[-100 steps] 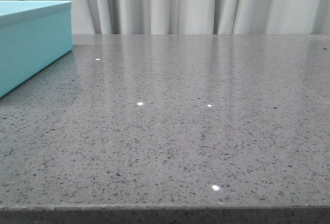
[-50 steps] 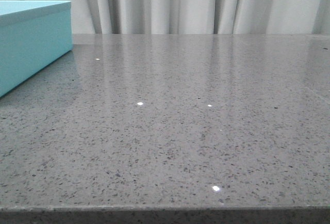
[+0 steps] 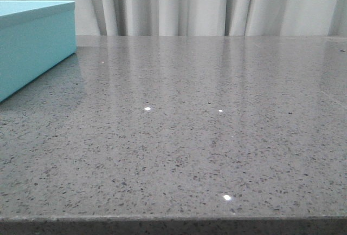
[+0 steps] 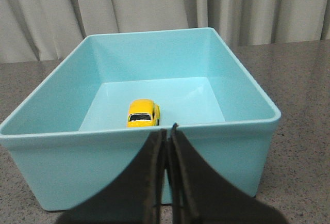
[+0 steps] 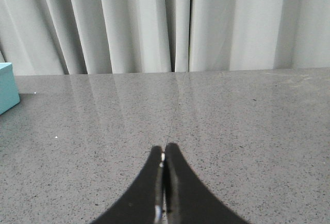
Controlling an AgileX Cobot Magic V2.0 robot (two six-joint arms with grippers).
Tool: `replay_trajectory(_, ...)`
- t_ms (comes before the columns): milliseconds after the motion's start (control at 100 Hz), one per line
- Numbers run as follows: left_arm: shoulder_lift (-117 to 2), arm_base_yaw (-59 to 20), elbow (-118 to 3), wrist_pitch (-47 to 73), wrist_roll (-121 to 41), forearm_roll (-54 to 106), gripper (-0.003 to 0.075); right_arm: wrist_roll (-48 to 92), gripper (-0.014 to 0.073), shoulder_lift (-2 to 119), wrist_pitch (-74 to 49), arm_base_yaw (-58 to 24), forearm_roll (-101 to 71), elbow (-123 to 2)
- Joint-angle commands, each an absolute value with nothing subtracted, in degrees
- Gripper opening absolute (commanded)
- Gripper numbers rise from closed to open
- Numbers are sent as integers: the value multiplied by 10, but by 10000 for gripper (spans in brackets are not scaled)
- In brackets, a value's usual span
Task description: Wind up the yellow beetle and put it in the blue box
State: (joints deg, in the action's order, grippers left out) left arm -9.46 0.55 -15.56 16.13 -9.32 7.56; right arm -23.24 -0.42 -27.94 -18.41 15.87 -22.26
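The yellow beetle sits on the floor of the blue box, close to the box wall nearest my left gripper. My left gripper is shut and empty, hanging outside that wall with its tips level with the rim. The front view catches only a corner of the blue box at the far left, and neither arm shows there. My right gripper is shut with nothing in it, low over bare grey tabletop, well away from the blue box, whose edge shows at the side of the right wrist view.
The grey speckled tabletop stretches from the box to the right edge. A pale pleated curtain hangs behind the table. The table's front edge runs along the bottom of the front view.
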Motion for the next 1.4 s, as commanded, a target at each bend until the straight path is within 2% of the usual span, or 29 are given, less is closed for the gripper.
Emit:
replay_trajectory(0, -100, 1, -171, 116, -93, 83, -20, -227, -68, 3, -230, -185, 171, -235)
replay_trajectory(250, -100, 4, -140, 87, -93, 83, -20, -227, -68, 3, -230, -185, 171, -235)
replay_trajectory(510, -66, 2, -57, -44, -67, 48, -20, -227, -68, 3, -231, -185, 171, -235)
replay_trajectory(890, 23, 2, 22, -32, -36, 36, -20, -227, -68, 3, -231, -185, 171, -235)
replay_trajectory(1390, 21, 2, 22, -8, -37, 31, -20, -227, -68, 4, -231, -185, 171, -233)
